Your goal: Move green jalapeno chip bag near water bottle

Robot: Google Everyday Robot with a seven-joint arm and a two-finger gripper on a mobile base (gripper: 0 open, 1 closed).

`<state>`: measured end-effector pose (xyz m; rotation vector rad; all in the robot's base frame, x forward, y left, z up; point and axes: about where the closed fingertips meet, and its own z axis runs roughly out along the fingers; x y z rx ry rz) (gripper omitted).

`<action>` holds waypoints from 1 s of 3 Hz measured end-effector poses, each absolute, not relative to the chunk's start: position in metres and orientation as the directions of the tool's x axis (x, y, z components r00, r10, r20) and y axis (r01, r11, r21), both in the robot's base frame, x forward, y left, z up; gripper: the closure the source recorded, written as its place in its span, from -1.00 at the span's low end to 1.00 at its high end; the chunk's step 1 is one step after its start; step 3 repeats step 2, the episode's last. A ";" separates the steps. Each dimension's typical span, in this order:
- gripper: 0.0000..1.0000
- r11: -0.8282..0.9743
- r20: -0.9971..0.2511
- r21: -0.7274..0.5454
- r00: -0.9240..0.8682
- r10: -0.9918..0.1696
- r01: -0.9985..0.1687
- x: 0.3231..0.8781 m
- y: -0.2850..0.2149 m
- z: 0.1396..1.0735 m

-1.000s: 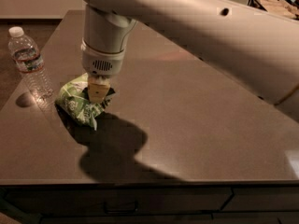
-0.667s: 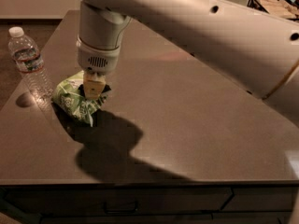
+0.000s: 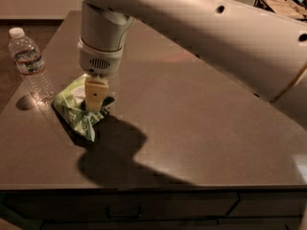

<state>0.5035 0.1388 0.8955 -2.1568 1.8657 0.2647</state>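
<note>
Half hiding the green jalapeno chip bag (image 3: 72, 110) under the gripper (image 3: 98, 104), opening over its crumpled middle.
Lying on the brown table (image 3: 201, 128), close beside the upright water bottle (image 3: 29, 61) at the left edge.

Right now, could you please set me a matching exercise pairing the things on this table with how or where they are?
Things:
1. water bottle
2. chip bag
3. hand
4. table

Descriptions:
A. crumpled, green and white
B. brown, with a flat top
C. upright and clear, at the far left
D. reaching down from above onto the bag

Pairs: 1-C; 2-A; 3-D; 4-B
</note>
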 end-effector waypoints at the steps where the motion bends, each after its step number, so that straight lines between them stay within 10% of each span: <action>1: -1.00 -0.130 -0.315 -0.090 0.152 -0.937 -0.987 0.503 0.139 0.896; 3: -1.00 -0.130 -0.315 -0.090 0.152 -0.937 -0.987 0.503 0.139 0.896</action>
